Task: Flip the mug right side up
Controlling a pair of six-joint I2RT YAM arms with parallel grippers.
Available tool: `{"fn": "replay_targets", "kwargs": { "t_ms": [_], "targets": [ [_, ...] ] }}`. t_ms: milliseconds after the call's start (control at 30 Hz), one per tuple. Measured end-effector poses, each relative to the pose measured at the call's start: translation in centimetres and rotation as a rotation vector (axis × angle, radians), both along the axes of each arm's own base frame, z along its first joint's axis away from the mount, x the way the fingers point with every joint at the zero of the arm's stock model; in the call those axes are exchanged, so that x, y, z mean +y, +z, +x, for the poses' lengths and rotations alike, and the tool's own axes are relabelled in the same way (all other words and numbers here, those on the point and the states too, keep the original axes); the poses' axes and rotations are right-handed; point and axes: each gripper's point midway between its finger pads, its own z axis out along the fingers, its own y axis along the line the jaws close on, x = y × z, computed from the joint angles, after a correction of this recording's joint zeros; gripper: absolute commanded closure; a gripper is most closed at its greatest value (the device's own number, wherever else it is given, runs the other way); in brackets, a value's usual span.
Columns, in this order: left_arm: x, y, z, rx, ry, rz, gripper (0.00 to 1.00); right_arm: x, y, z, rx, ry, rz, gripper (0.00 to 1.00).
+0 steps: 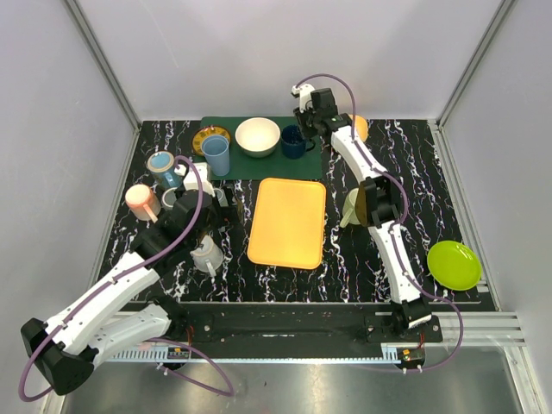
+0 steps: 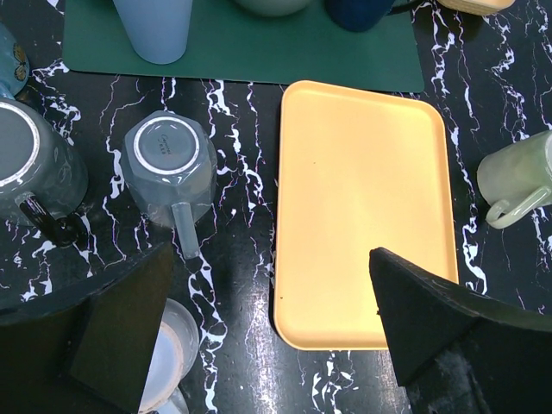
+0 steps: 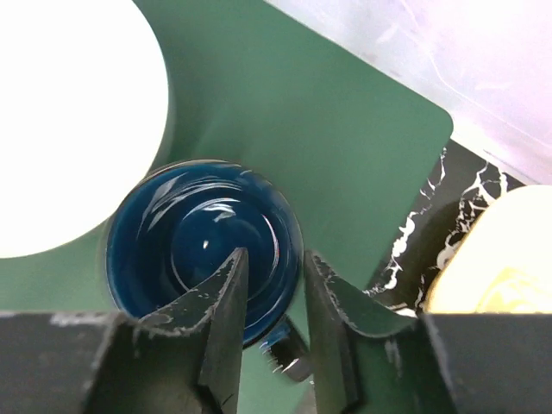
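- Bench (image 1: 431, 172): black, marbled.
- Green mat (image 3: 345, 129): far edge.
- Dark blue mug (image 3: 185, 233): on the mat, directly beneath the right gripper (image 3: 272, 254). Axis vertical, apparently mouth-up; handle in line with the gap between the jaws, which are narrowly parted and seemingly empty.
- Left gripper (image 2: 270, 250): well apart, jaws spread wide, empty, over an inverted clear mug (image 2: 168, 164).
- Blur hides any rim contact.

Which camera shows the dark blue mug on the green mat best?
Right wrist: the dark blue ceramic mug shows large, opening up, just past the fingers. Top external shows it small and distant; left wrist catches only its edge.
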Motion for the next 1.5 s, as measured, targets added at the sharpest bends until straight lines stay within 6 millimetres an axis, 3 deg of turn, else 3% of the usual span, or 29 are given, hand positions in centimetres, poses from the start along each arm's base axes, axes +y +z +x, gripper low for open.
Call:
{"fn": "replay_targets", "kwargs": {
  "t_ms": [200,367,500,533,633,700,800,867,967,1100,1167,1267,1500],
  "targets": [
    [-0.1,-0.1,0.0,0.003,-0.003,-0.001,0.01,0.4,0.9,0.7,-0.045,-0.011,0.014,0.40],
    [-0.1,-0.2,-0.1,0.007,-0.006,-0.001,0.01,-0.7,1.6,1.5,-0.078,-0.095,0.001,0.39],
    [-0.2,-0.4,-0.1,0.012,-0.007,-0.003,0.01,-2.3,3.4,0.3,-0.070,-0.197,0.014,0.56],
    [-0.2,-0.4,-0.1,0.013,-0.008,-0.003,0.01,-2.6,4.2,-0.3,-0.070,-0.215,0.029,0.72],
    [-0.3,-0.6,-0.2,0.014,-0.011,-0.012,0.01,-2.8,7.0,-3.1,-0.067,-0.245,0.102,1.00],
    [-0.4,-1.0,-0.3,0.021,-0.016,-0.016,0.01,-2.3,8.9,-5.8,-0.067,-0.254,0.178,1.00],
    [-0.6,-1.7,-0.5,0.039,-0.024,-0.023,0.01,0.0,9.7,-8.2,-0.053,-0.227,0.282,1.00],
    [-0.8,-1.8,-0.6,0.046,-0.029,-0.030,0.01,2.2,8.3,-9.4,-0.024,-0.195,0.340,1.00],
    [-1.0,-1.9,-0.6,0.050,-0.032,-0.045,0.01,5.0,2.9,-11.6,0.088,-0.167,0.375,1.00],
    [-1.0,-1.9,-0.7,0.050,-0.030,-0.051,0.01,7.0,-3.7,-13.6,0.216,-0.173,0.403,1.00],
    [-0.9,-1.8,-0.8,0.048,-0.028,-0.055,0.01,7.3,-5.7,-13.7,0.245,-0.192,0.412,1.00],
    [-0.8,-1.7,-0.9,0.044,-0.027,-0.057,0.01,7.1,-6.5,-13.1,0.247,-0.223,0.419,1.00],
    [-0.6,-1.6,-0.9,0.038,-0.023,-0.050,0.01,7.4,-4.9,-8.9,0.168,-0.276,0.431,1.00]
  ]
}}
